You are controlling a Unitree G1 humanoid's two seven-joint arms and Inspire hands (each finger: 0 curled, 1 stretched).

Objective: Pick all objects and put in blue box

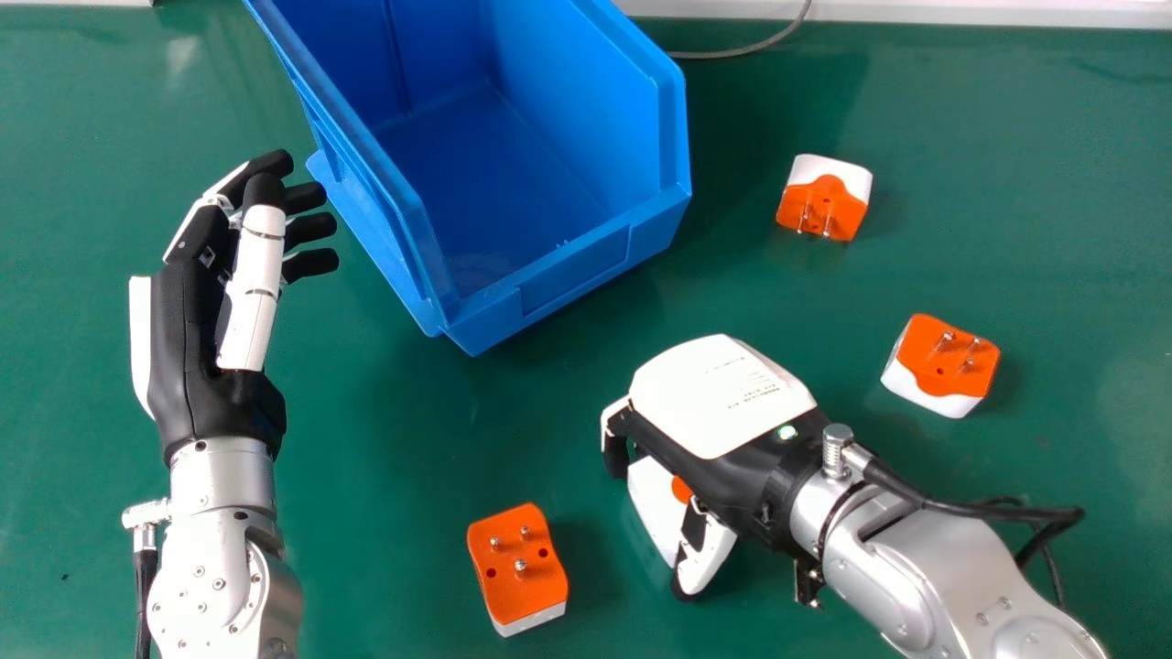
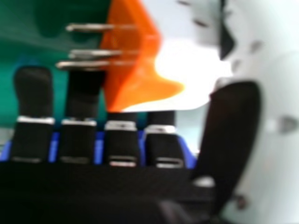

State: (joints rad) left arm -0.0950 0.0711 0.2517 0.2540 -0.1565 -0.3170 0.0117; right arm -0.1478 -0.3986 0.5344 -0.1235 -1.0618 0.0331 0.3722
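Green desk (image 1: pixel 394 458): loose plugs (image 1: pixel 517 567) right and bottom; left robot hand (image 1: pixel 188 339) relaxed, left; right robot hand (image 1: pixel 723 394) grips another plug (image 1: pixel 655 503), prongs (image 2: pixel 93 53) clear in right hand view.

Silver forearms (image 1: pixel 220 513), black cables (image 1: pixel 145 586), black-and-white hands (image 1: pixel 723 394) (one green light (image 1: pixel 787 432))

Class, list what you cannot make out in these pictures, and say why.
- Far end of the blue box: cut off by the head view's top edge.
- Much of the adapter at the right hand: covered by that hand in the head view, and cut off by the top edge in the right hand view.
- Small print on that hand's back: too small in the head view.
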